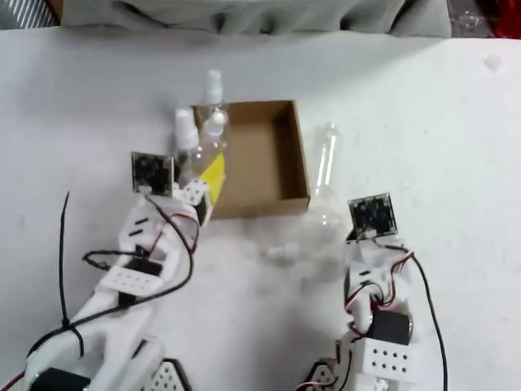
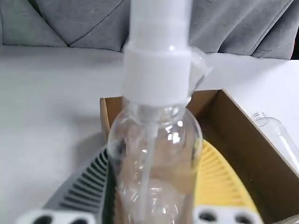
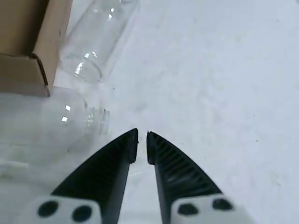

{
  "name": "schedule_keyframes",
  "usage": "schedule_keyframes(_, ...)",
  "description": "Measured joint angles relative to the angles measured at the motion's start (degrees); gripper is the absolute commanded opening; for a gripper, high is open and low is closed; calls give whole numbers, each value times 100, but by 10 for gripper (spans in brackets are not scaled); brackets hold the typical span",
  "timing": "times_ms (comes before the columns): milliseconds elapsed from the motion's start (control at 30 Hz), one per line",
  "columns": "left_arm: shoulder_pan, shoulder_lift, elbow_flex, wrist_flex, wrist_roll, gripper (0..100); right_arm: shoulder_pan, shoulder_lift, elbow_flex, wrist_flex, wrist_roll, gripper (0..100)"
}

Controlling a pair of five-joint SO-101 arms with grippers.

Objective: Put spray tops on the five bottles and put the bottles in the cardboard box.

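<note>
White table (image 1: 456,122) carries the whole work area. Locate the cardboard box (image 1: 260,155) at its centre, open side up. At the box's left wall you find the left gripper (image 2: 154,149), its grey and yellow fingers clamped on an upright clear bottle (image 2: 149,186) fitted with a white spray top (image 2: 158,65). Two more spray-topped bottles (image 1: 214,102) stand close by at the same wall; you cannot tell whether they are inside the box. The right gripper (image 3: 142,140) sits near the box's front right corner, black fingers almost together and holding nothing. Just ahead of it, two uncapped bottles (image 3: 98,37) lie on the table beside that corner.
</note>
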Motion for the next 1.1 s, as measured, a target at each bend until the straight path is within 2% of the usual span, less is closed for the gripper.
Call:
schedule_keyframes(533,0,475,0,-141,0,20,0,0,0,0,0,15)
schedule_keyframes(733,0,475,44,-141,-510,20,0,0,0,0,0,15)
schedule_keyframes(1100,0,484,44,-141,-571,22,0,0,0,0,0,15)
